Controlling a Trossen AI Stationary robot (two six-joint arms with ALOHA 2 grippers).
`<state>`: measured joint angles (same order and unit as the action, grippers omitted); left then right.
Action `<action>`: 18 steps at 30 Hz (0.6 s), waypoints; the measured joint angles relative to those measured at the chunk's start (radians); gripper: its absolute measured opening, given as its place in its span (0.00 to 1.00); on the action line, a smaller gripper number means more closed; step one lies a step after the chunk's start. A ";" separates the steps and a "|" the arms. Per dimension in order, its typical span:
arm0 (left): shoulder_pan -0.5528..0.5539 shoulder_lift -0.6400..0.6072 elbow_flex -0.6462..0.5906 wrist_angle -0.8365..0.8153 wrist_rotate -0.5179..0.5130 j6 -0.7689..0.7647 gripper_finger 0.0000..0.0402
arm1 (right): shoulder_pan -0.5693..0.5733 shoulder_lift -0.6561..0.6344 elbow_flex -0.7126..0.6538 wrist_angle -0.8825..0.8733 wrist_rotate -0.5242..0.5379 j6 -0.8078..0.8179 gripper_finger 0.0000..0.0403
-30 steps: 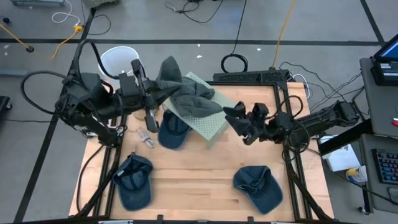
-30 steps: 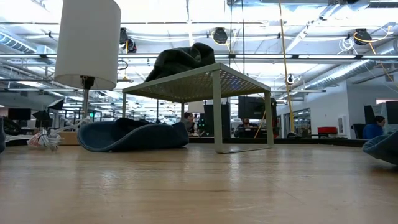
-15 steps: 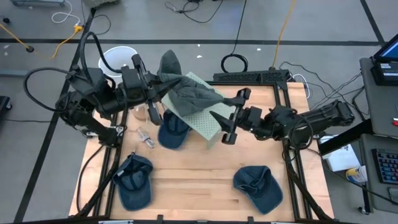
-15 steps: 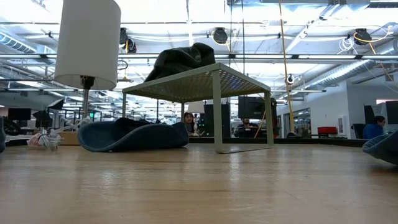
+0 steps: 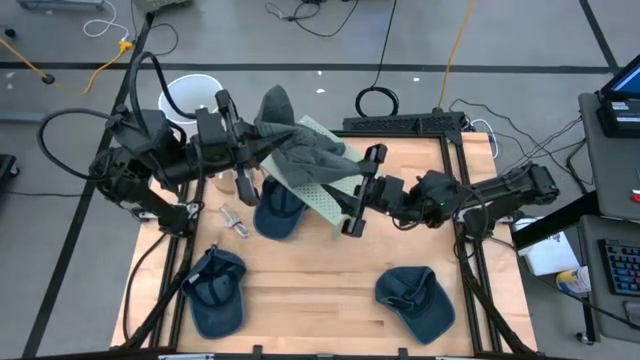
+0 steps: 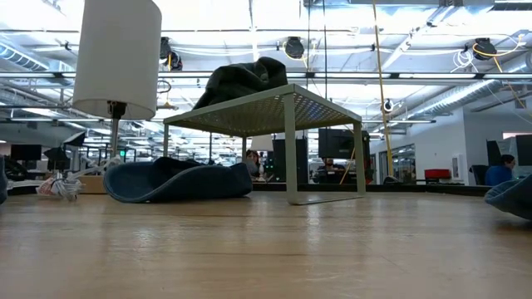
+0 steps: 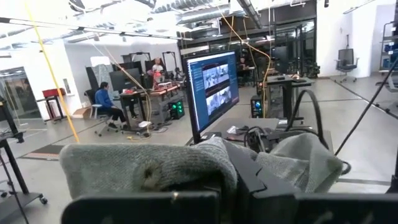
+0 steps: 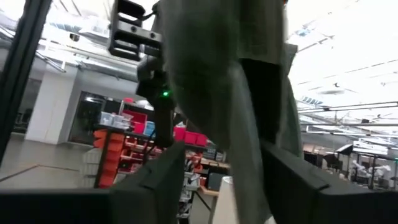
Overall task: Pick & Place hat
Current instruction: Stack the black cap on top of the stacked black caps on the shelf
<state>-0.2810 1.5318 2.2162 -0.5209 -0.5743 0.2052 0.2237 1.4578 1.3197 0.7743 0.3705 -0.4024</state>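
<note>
A grey-green hat (image 5: 300,148) is held in the air above a small green perforated shelf (image 5: 335,200); the low view shows another, dark hat (image 6: 241,83) heaped on the shelf top. My left gripper (image 5: 248,152) is at the hat's left end, shut on it. My right gripper (image 5: 360,192) is open at the hat's right side. In the right wrist view, hanging hat cloth (image 8: 224,81) falls between its spread fingers; whether they touch it I cannot tell. My left gripper pinches the grey-green hat at its left edge (image 5: 262,140), coming level from the table's left. In the left wrist view the cloth (image 7: 155,168) bunches over the fingers and hides the place of contact. The rest of the hat hangs in the air above the shelf.
A blue hat (image 5: 278,212) lies under the shelf, another blue hat (image 5: 215,292) sits near the table's near left corner, a third (image 5: 415,300) near the near right. A white lamp shade (image 5: 190,95) stands at the far left. A small crumpled thing (image 5: 232,220) lies beside the shelf.
My right gripper has moved toward the table's left, up to the hat's right side, and has turned so its fingers stand spread on either side of the hanging cloth. The hat stays held in the air above the shelf.
</note>
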 joint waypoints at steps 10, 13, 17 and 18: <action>-0.023 0.000 0.000 -0.001 0.006 -0.005 0.03 | 0.016 -0.015 0.000 -0.008 0.041 0.117 0.02; -0.024 0.000 0.000 -0.003 0.013 -0.025 0.06 | 0.020 -0.038 0.000 -0.027 0.045 0.118 0.01; -0.025 -0.007 0.000 -0.008 -0.043 -0.050 0.15 | 0.041 -0.092 0.000 -0.087 0.050 0.106 0.01; -0.025 -0.010 0.000 -0.006 -0.055 -0.057 0.19 | 0.045 -0.109 0.000 -0.110 0.050 0.107 0.01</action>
<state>-0.3063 1.5217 2.2158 -0.5265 -0.6289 0.1481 0.2691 1.3485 1.3193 0.6646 0.4210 -0.2957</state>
